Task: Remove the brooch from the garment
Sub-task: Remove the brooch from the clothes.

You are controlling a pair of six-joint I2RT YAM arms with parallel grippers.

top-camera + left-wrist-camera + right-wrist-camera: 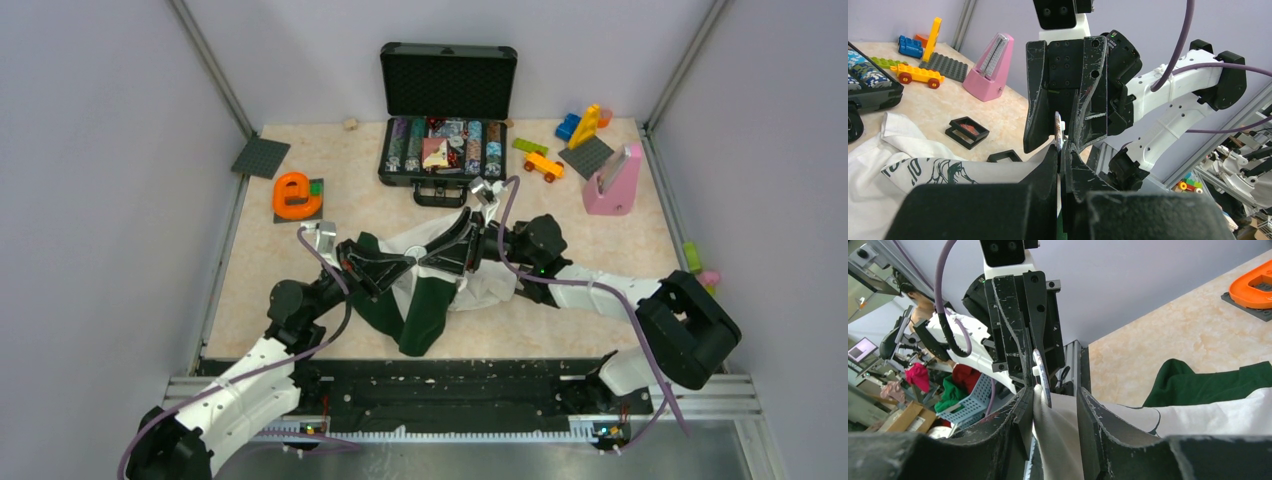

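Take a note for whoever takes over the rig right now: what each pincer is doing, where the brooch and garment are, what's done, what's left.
Left pincer: shut at the base of the brooch; whether it grips pin or cloth is unclear.
Right pincer: jaws apart, straddling a raised white fold of the garment, tip to tip with the left.
Brooch: edge-on between the two pincers, at the top of that fold.
Done: both pincers brought to the brooch.
Left: the brooch does not look free of the cloth yet; separate it.
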